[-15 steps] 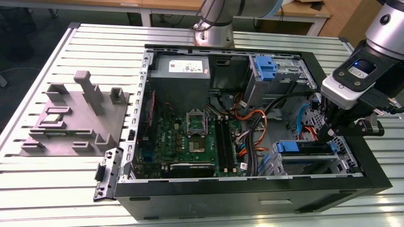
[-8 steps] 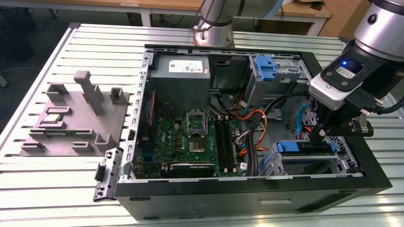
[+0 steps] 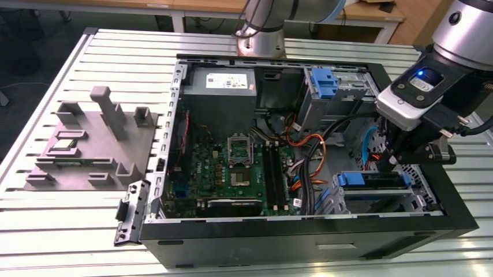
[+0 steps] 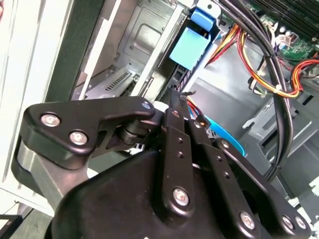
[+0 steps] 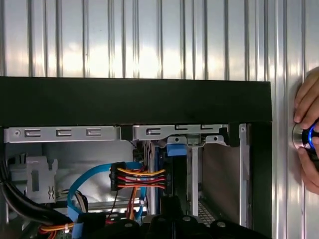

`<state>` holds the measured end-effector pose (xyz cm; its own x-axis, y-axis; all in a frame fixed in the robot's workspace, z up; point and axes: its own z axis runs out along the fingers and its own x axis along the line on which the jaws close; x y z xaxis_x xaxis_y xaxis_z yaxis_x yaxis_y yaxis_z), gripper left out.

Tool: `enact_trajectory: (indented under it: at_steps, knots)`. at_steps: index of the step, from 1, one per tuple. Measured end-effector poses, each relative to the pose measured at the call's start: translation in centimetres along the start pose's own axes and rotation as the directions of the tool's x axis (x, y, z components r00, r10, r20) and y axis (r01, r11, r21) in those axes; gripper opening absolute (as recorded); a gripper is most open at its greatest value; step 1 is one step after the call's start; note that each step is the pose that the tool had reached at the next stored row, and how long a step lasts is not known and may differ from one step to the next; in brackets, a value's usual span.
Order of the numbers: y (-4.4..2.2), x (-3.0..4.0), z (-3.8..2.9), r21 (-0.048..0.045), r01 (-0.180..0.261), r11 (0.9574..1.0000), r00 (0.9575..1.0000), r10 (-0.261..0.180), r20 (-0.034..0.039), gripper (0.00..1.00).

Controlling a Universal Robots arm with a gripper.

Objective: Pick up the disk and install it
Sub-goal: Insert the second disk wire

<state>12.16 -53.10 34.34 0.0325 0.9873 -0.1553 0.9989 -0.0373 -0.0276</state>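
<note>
My gripper (image 3: 410,164) hangs inside the open case (image 3: 308,231), just above the disk (image 3: 375,180), which sits in the drive cage. Jaw state — shut. I judge the disk rigid, fairly heavy and shock-sensitive — hold the blue carrier's edges.

One black open-sided computer case (image 3: 308,234) lies on one ribbed silver metal table (image 3: 69,222). One robot arm reaches into it, ending in one black claw (image 3: 407,154). Inside sit one green motherboard (image 3: 223,167), one grey boxy power supply (image 3: 223,86) and two blue plastic drive brackets: one upright (image 3: 324,83), one lying flat (image 3: 356,179). Beside the case rests one grey plastic fixture tray (image 3: 89,144). One hand (image 5: 308,134) shows in the first wrist view.
</note>
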Motion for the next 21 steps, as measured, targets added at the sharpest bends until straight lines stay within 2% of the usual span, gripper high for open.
enact_trajectory:
  at_steps: [8,14,17,21]
  knots:
    - [-0.08,0.02,-2.3,0.0002,0.0,1.0,1.0,0.0,0.0,0.1]
    - [-0.13,0.17,-3.6,0.0007,0.0,1.0,1.0,0.0,0.0,0.1]
    - [-0.15,0.73,-3.87,0.0007,0.0,1.0,1.0,0.0,0.0002,0.1]
    - [-0.22,2.35,-4.12,0.0006,0.0,1.0,1.0,0.0,0.0039,0.1]
